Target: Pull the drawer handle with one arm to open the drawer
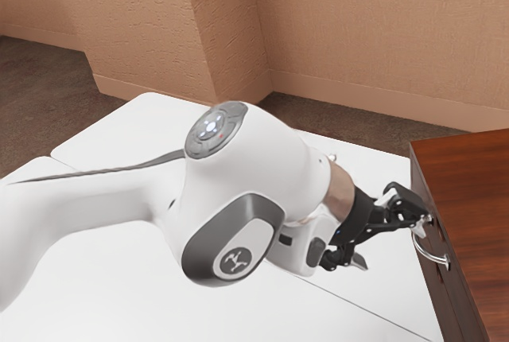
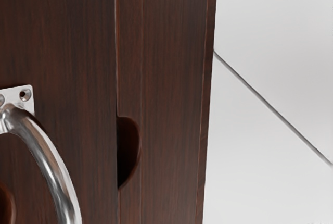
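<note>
White table (image 1: 119,131), a thin seam (image 2: 270,107) crossing its top, stands on dark brown carpet (image 1: 40,87) before beige textured walls (image 1: 382,24) with pale baseboards (image 1: 358,91).

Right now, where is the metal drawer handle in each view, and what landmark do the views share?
Exterior view: handle at the lower right, on the dark wood cabinet front face.
Wrist view: handle arcs from its screwed plate across the drawer front, beside a rounded notch.
Shared landmark: the cabinet's corner edge against the white table.
</note>
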`<control>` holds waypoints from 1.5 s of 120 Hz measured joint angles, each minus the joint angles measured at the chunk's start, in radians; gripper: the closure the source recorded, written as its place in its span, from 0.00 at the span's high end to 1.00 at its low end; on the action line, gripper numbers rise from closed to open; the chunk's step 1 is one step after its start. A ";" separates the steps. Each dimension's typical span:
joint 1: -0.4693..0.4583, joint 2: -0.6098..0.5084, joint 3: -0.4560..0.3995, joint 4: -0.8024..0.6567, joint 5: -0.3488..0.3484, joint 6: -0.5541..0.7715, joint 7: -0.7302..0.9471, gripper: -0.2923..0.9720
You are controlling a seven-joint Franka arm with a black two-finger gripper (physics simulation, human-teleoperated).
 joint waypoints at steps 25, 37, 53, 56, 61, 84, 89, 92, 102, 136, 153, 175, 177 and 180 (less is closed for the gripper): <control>-0.015 0.010 0.000 -0.011 0.001 0.041 0.020 0.77; -0.016 0.019 0.000 -0.013 0.001 0.052 0.027 0.77; -0.008 0.027 0.000 -0.014 0.001 0.061 0.035 0.77; -0.006 0.028 0.000 -0.013 0.001 0.063 0.036 0.77; -0.003 0.030 0.000 -0.013 0.002 0.066 0.038 0.77; 0.001 0.044 0.000 -0.012 0.001 0.076 0.046 0.77; 0.000 0.045 0.000 -0.012 0.001 0.077 0.047 0.77; -0.001 0.045 0.000 -0.012 0.001 0.078 0.048 0.77; -0.005 0.045 0.000 -0.017 0.001 0.079 0.050 0.77; 0.002 -0.019 0.009 -0.092 0.000 0.082 0.056 0.75; -0.002 -0.035 0.017 -0.108 0.001 0.082 0.059 0.76; -0.006 -0.059 0.034 -0.136 0.003 0.082 0.061 0.77; -0.006 -0.063 0.035 -0.140 0.002 0.082 0.061 0.76; -0.005 -0.070 0.035 -0.147 0.002 0.082 0.062 0.76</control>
